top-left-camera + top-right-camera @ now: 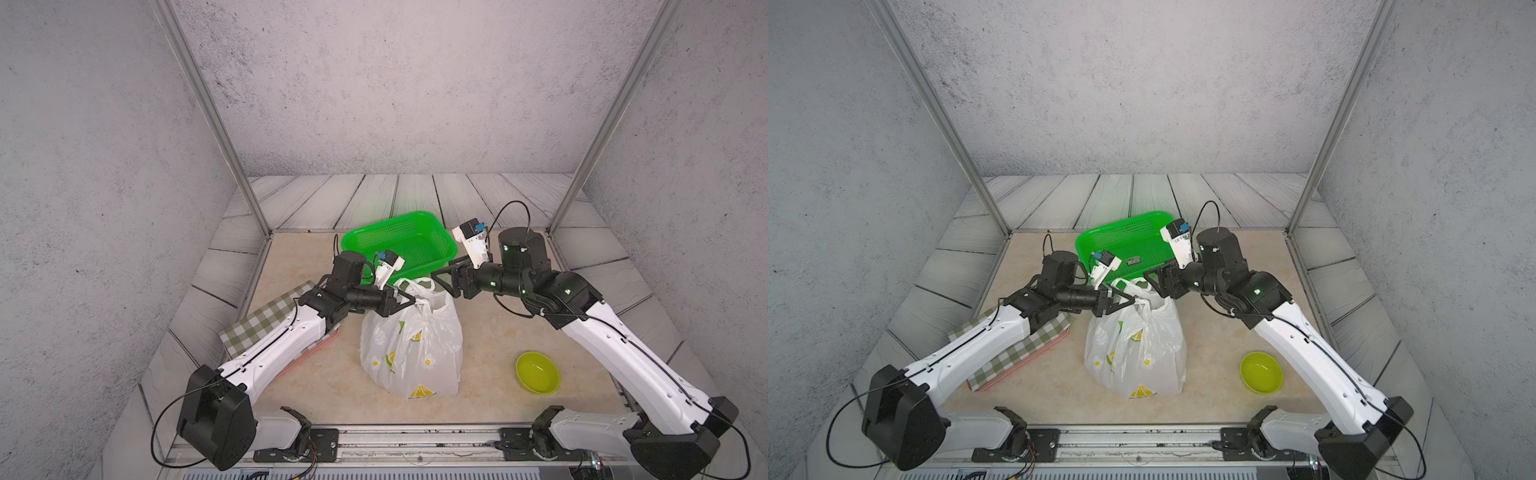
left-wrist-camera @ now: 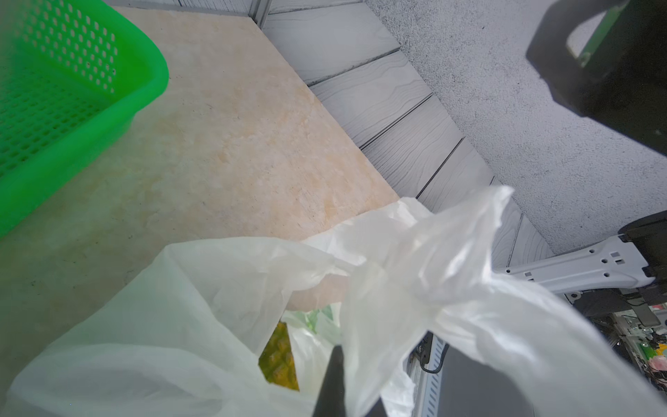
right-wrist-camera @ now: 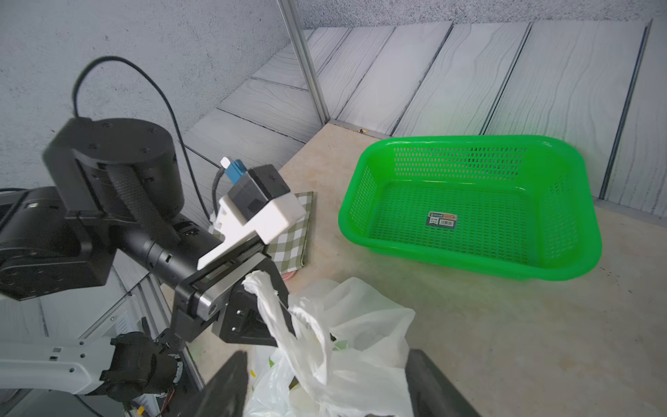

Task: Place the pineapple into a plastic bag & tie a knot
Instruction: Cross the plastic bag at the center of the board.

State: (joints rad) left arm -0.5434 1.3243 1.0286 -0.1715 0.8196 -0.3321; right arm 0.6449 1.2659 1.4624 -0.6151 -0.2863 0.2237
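The plastic bag stands upright mid-table, long axis vertical, mouth up, with the pineapple inside. The green basket behind it carries an unreadable label. The checked tray lies under the left arm. The bowl sits to the right. The left gripper clamps a twisted handle. The right gripper gapes above the bag.

The plastic bag is thin, crinkly, translucent film with a soft shine. The basket is glossy perforated plastic, the bowl smooth and shiny. The tabletop looks matt, like pale stone.
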